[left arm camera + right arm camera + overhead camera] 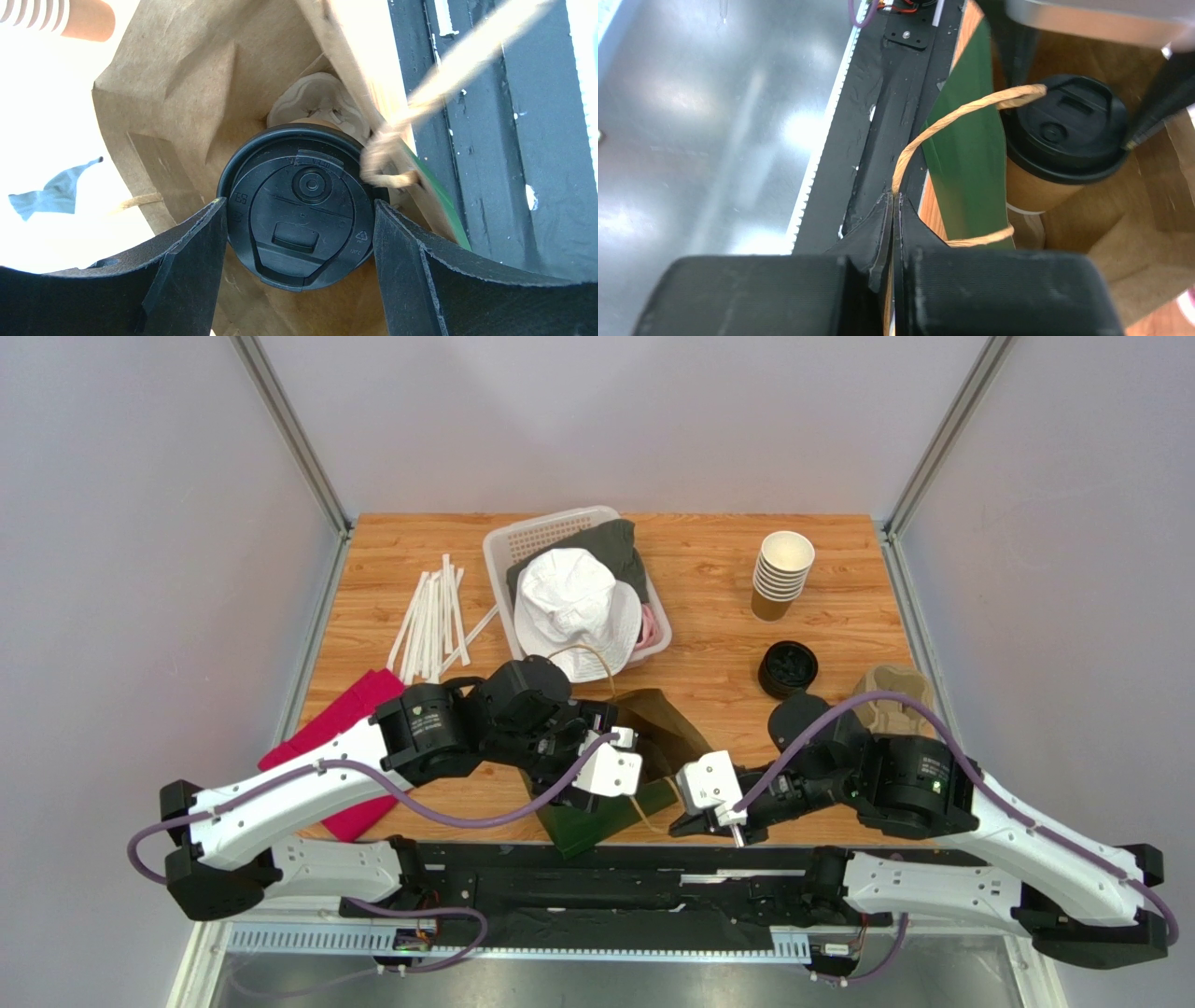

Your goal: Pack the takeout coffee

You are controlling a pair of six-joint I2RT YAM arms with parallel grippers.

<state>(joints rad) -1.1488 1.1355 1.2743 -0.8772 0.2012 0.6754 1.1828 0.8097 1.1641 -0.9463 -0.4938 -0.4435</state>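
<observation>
**Coffee cup at bag mouth**

Left gripper [300, 208] clamped across the black lid [309, 185] of the coffee cup [1034, 187]. The cup sits inside the open paper bag [175, 91]. Right gripper [892, 206] pinched together on the bag's twine handle [934, 129]. Bag near the counter's [701, 560] front edge.

left arm [281, 798]: white shell, black joints | right arm [1045, 840]: same | purple cables [463, 819]: looped along each | fingers [990, 294]: matte black, wedge-tipped
</observation>
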